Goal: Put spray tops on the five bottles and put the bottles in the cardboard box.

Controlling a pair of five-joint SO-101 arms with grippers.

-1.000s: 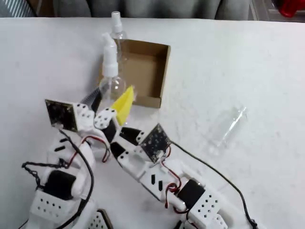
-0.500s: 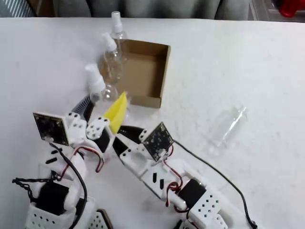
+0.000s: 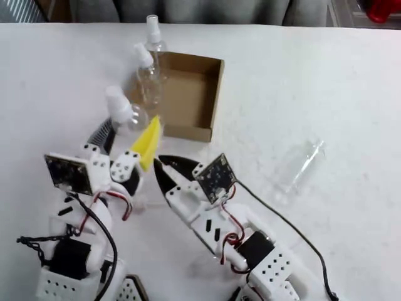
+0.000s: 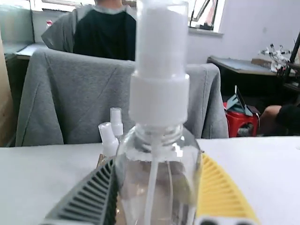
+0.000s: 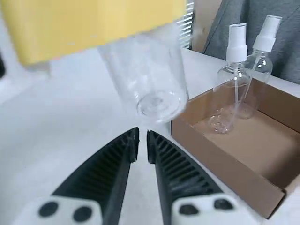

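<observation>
High view: the cardboard box (image 3: 199,94) is open at the top and sits on the table (image 3: 313,69). Two capped bottles (image 3: 146,70) stand upright inside it along one side wall, close to each other. The left gripper (image 3: 127,123) is just beside the box's near corner, clamped on a held bottle (image 3: 128,116) whose spray top (image 3: 116,100) is on. The right gripper (image 3: 160,168) is next to it on the table side. A bare bottle (image 3: 301,164) with no top lies on its side well apart from the box.

Left wrist view: the held bottle (image 4: 158,164) is clear and upright, pinched between the grey finger and the yellow finger. The capped pair (image 4: 111,132) is visible behind it.

Right wrist view: the right gripper (image 5: 143,139) has its black jaws nearly together, with only a slit between them and nothing in it. The held bottle's base (image 5: 154,93) hangs just above the tips. The box (image 5: 225,154) contains the two capped bottles (image 5: 229,89) at its far wall; the rest of the floor is bare cardboard.
</observation>
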